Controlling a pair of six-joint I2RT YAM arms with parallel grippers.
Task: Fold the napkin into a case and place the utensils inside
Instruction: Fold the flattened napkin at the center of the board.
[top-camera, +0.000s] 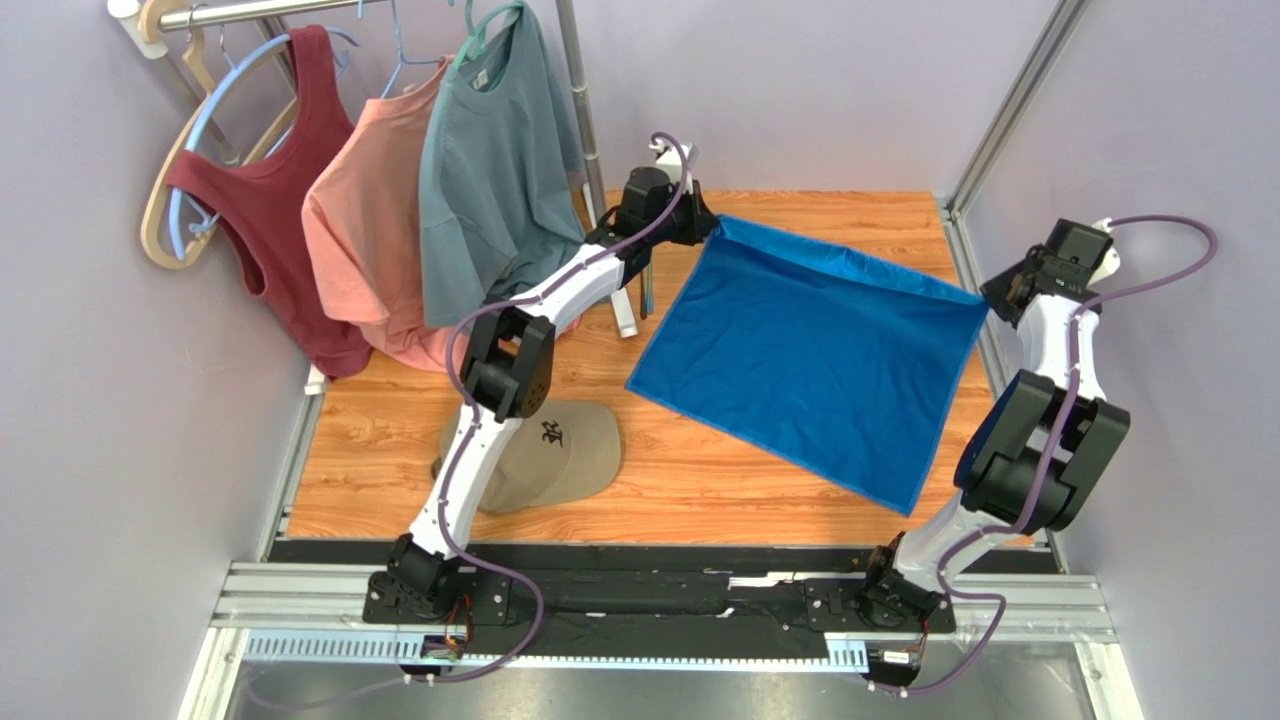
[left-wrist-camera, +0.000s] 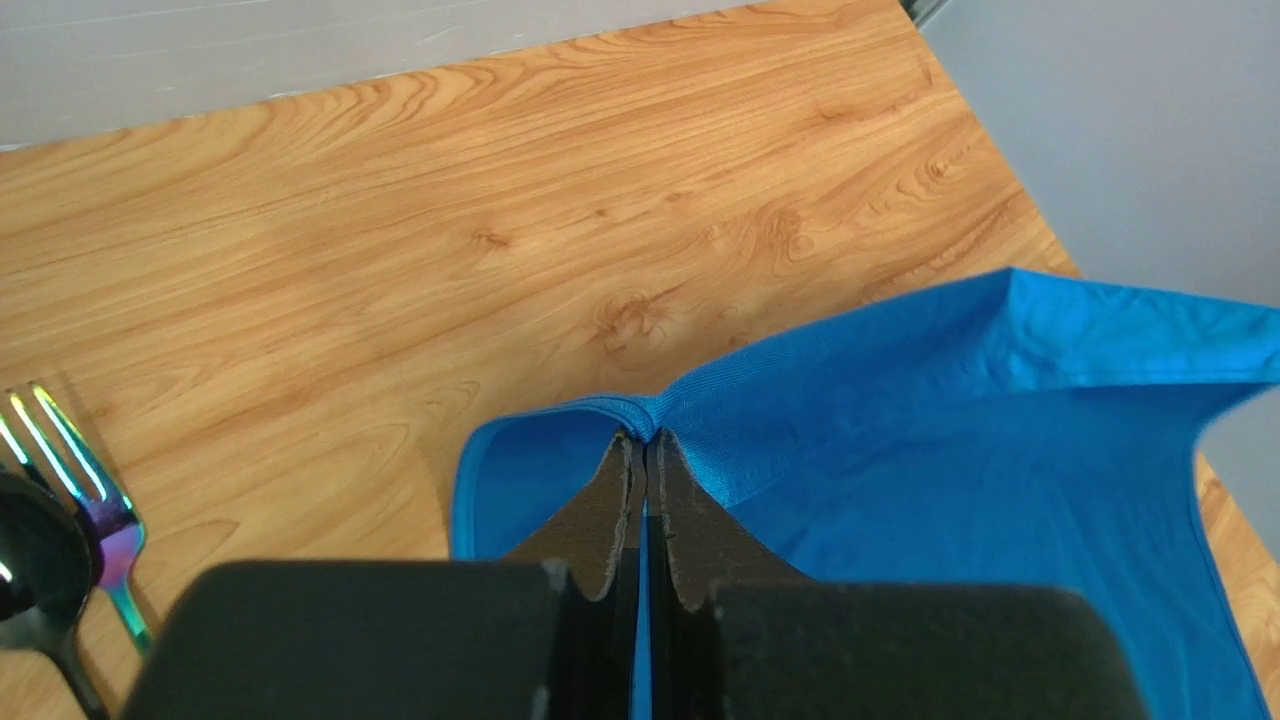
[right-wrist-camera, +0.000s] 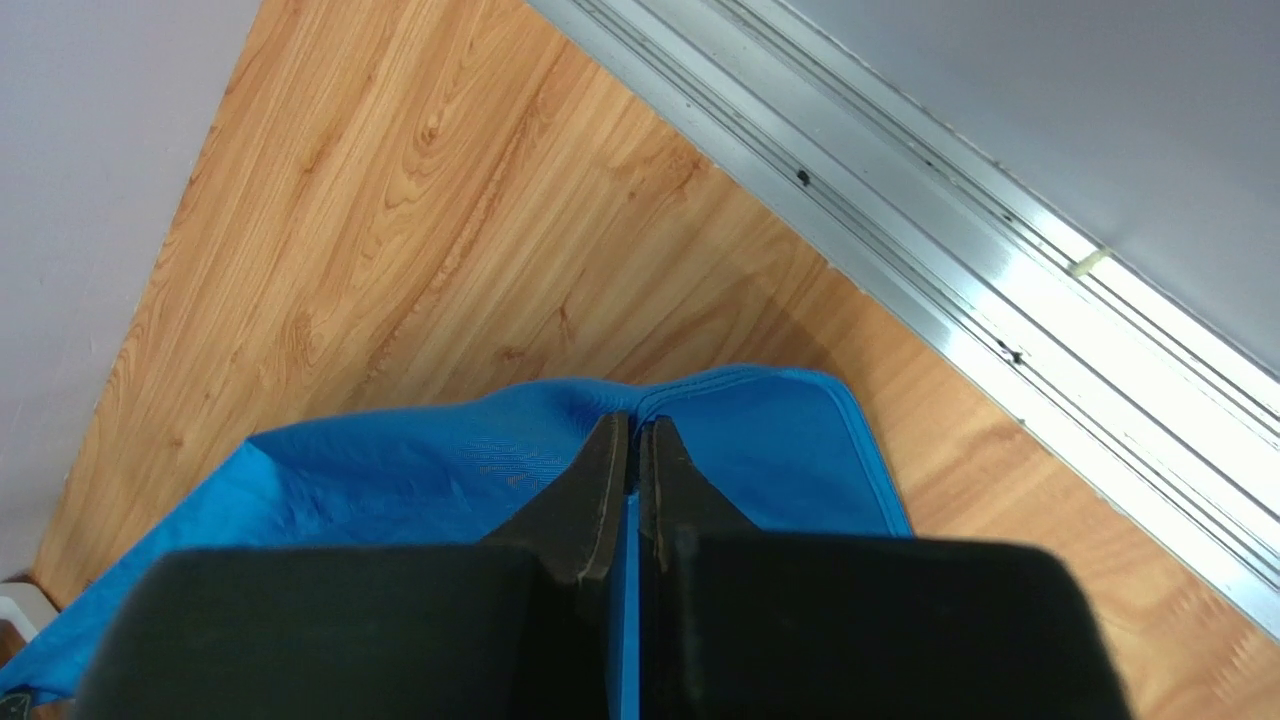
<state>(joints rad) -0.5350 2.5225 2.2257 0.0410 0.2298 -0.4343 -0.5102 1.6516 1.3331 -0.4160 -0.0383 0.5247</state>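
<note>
I read the left tool (left-wrist-camera: 646, 438) as closed: its two fingers are pressed together with a corner of the napkin (top-camera: 812, 353) pinched between the tips. In the overhead view this is the napkin's 11 o'clock corner.

The right tool (right-wrist-camera: 634, 425) is in the same condition, with its fingers together and clamped on a hemmed corner of the napkin. This is the 3 o'clock corner, close to the counter's right-hand rail.

The napkin is unfolded and in a single layer. Its far edge runs between the two tools. The rest spreads toward 7 o'clock over the counter (top-camera: 706, 480), and its near corner lies close to the front edge.

In the left wrist view, the fork (left-wrist-camera: 83, 495) and the spoon (left-wrist-camera: 38, 578) lie side by side on bare wood at 8 o'clock from the pinched corner, clear of the cloth.

A tan cap (top-camera: 549, 450) rests on the counter at 8 o'clock from the napkin, with a gap between them.
</note>
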